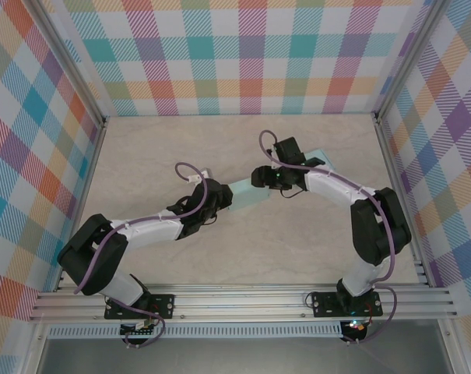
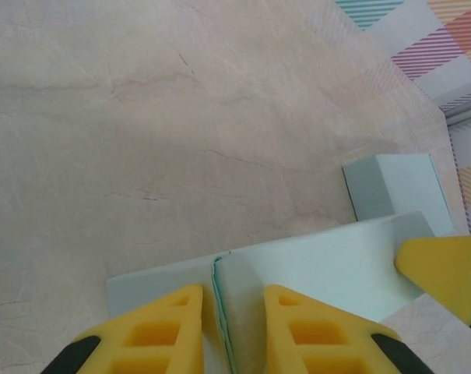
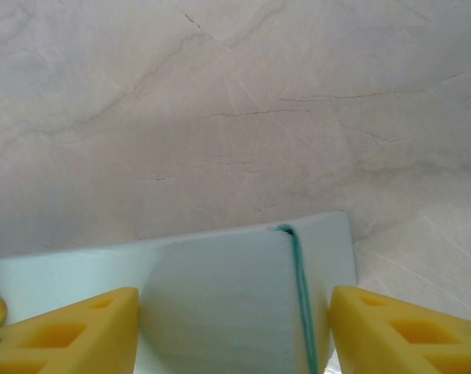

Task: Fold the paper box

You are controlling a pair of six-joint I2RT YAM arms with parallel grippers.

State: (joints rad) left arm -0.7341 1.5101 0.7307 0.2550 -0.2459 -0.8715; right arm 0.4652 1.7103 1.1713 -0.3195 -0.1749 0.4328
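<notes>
pale mint paper is noted as two paper boxes [image 1: 247, 196], one part-flattened, lying near the middle of the table [image 1: 165, 156] between the two arms. two arms and two grippers are counted, each arm trailing one purple cable [image 1: 184, 167].

left gripper [image 2: 231, 300]: the yellow fingers [image 2: 173, 327] are seen closed in on an upright fold of the paper box, which stands pinched between them at its near edge. a separate, block-like pale mint box is seen beyond, toward the right wall.

right gripper [image 3: 233, 294]: the jaws are held apart, straddling a flat panel of the box marked by a green crease line [image 3: 299, 296]. contact between its fingers and the paper cannot be told; no grasp is seen.

the two grippers are found close together over the same box, tips facing each other, so each stands in the other's way. one yellow fingertip of the right gripper is seen at the box's far corner in the left wrist view.

checked walls [image 1: 243, 54] are recorded on three sides and an aluminium rail [image 1: 243, 300] along the near edge. bare marbled table surface is seen on all sides of the box, widest toward the back wall and the left wall.
</notes>
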